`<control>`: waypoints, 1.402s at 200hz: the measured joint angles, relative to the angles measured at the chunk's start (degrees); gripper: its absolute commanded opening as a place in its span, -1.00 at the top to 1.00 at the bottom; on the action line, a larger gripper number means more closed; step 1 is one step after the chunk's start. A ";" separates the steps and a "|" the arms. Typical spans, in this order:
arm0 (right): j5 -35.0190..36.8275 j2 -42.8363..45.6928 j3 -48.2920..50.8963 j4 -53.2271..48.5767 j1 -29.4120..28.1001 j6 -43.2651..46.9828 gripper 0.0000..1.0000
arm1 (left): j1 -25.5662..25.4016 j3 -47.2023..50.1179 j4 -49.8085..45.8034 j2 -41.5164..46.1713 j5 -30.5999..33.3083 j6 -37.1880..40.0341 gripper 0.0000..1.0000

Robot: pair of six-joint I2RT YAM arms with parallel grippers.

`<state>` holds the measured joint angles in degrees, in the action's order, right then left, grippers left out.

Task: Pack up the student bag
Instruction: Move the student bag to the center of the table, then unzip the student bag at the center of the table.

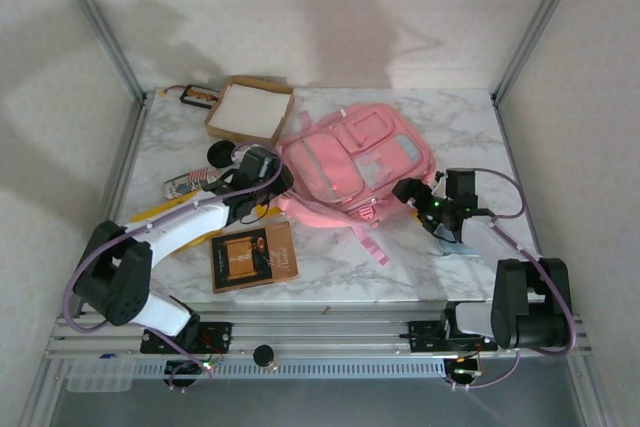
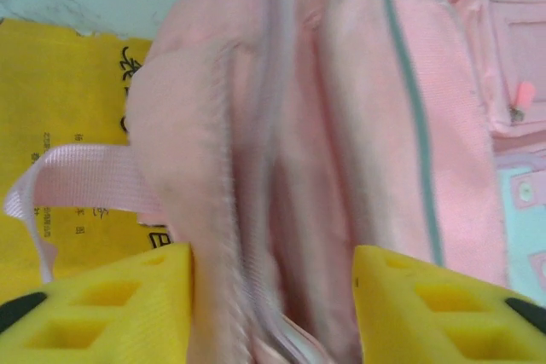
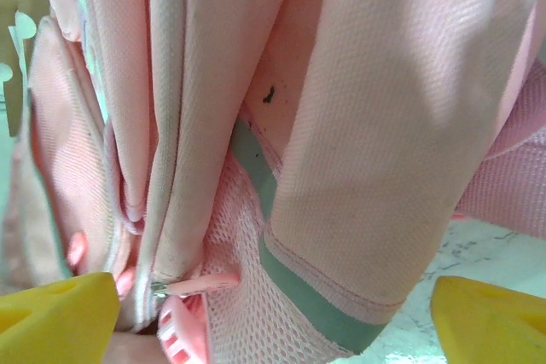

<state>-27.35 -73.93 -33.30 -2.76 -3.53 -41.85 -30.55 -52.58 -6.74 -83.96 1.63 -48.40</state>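
**A:** How is the left gripper (image 2: 271, 283) standing?

**B:** Its yellow fingers (image 2: 111, 313) are standing a middling way apart. A fold of the student bag (image 1: 352, 157), the large soft pink fabric backpack with grey-white panels, is filling the gap between them. Whether they are pinching that fold, I cannot tell.

**A:** And the right gripper (image 3: 271, 309)?

**B:** It is gaping wide. The bag's grey-trimmed side seam is sitting between its fingers, and a bit of table is showing beside one of them.

**A:** So where is the bag lying?

**B:** It is lying flat on the white marble-patterned table (image 1: 450, 257) with its front pockets up. It is lying directly between the two grippers, the left one at its left edge and the right one at its right edge.

**A:** What are you counting?

**B:** I am counting two grippers and one bag. One yellow flat printed sheet (image 2: 60, 125) is lying just left of the left gripper, under the bag's pink webbing strap (image 2: 85, 168). One brown flat rectangular packet (image 1: 253, 255) with a dark panel is lying on that gripper's near side. One brown cardboard box (image 1: 248, 109) is sitting beyond it.

**A:** Is anything sitting in the containers?

**B:** The box is lying open and showing white inside, but whether that is lining or contents I cannot tell. The bag's inside is hidden.
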 measured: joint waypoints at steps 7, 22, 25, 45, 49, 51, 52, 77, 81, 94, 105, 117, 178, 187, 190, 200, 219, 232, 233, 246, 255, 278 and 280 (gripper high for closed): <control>-0.20 0.11 0.00 -0.13 0.00 0.02 -0.61 | -0.04 0.00 0.07 0.92 -0.02 0.33 -0.15; -0.63 0.72 0.24 0.00 -0.17 -0.59 -0.48 | -0.46 0.02 0.04 4.22 0.15 0.48 -0.18; -0.85 0.94 0.42 0.31 -0.37 -0.63 -0.48 | -0.70 0.02 0.11 5.05 0.20 0.50 -0.18; -0.96 1.64 2.05 2.14 -2.14 -3.04 -0.34 | -3.32 0.11 1.01 8.94 0.46 0.35 -0.17; -0.98 1.62 2.36 2.45 -2.47 -3.82 -0.32 | -3.96 0.11 1.25 9.25 0.48 0.35 -0.17; -0.98 1.57 2.54 2.64 -2.62 -3.89 -0.30 | -4.50 0.11 1.42 9.40 0.35 0.28 -0.17; -1.01 1.53 2.60 2.75 -2.71 -4.00 -0.29 | -4.74 0.11 1.46 9.44 0.37 0.26 -0.17; -0.96 0.52 3.80 5.20 -3.63 -7.48 -0.14 | -11.45 0.35 2.32 8.87 -0.37 -0.96 -0.14; -0.98 0.15 3.80 5.60 -3.78 -7.93 -0.12 | -12.59 0.46 2.51 8.57 -0.50 -1.18 -0.13; -0.96 -1.14 3.78 7.10 -4.31 -8.98 -0.01 | -16.04 0.55 3.15 7.19 -0.83 -1.60 -0.11; -0.98 -2.32 3.80 8.04 -4.63 -10.01 0.05 | -18.80 0.50 3.80 5.42 -1.07 -1.84 -0.10; -0.98 -3.52 3.80 9.11 -4.68 -11.13 0.15 | -21.42 0.17 3.89 3.30 -1.31 -1.79 -0.09; -0.85 -6.54 4.39 14.23 -5.49 -16.20 0.80 | -29.86 -3.23 5.99 -5.49 -2.03 -1.33 -0.06; -0.83 -6.54 4.59 14.78 -5.68 -17.07 0.90 | -30.45 -3.67 6.75 -6.84 -1.99 -1.31 -0.05; -0.85 -6.54 4.61 14.84 -5.68 -17.14 0.93 | -30.60 -3.85 6.99 -7.32 -1.99 -1.29 -0.05; -0.83 -6.43 4.68 15.26 -5.92 -18.03 1.00 | -31.10 -4.35 7.80 -9.07 -1.97 -1.22 -0.06; -0.87 -5.77 5.01 15.89 -6.27 -19.17 1.00 | -31.89 -4.96 9.40 -12.52 -1.77 -0.87 -0.06; -0.90 -4.98 5.31 16.17 -6.45 -19.87 1.00 | -32.28 -5.55 9.84 -14.80 -1.81 -0.33 -0.06; -0.90 -4.94 5.33 16.20 -6.47 -19.93 1.00 | -32.33 -5.64 9.90 -15.08 -1.81 -0.24 -0.06; -1.01 -4.13 5.44 16.28 -6.64 -20.61 1.00 | -32.52 -6.64 10.27 -17.31 -2.16 0.76 -0.09; -1.07 -3.67 5.44 16.26 -6.64 -20.81 1.00 | -32.54 -7.41 10.64 -18.51 -2.60 1.51 -0.09; -1.27 -2.82 5.44 16.24 -6.67 -21.64 1.00 | -32.54 -9.81 10.78 -20.96 -2.29 3.50 -0.09; -1.29 -2.73 5.44 16.24 -6.69 -21.75 1.00 | -32.54 -9.97 10.75 -21.09 -2.16 3.72 -0.09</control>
<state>-28.64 -76.66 -27.86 13.47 -10.22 -63.59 -63.09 -62.54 4.01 -105.06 -0.54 -44.69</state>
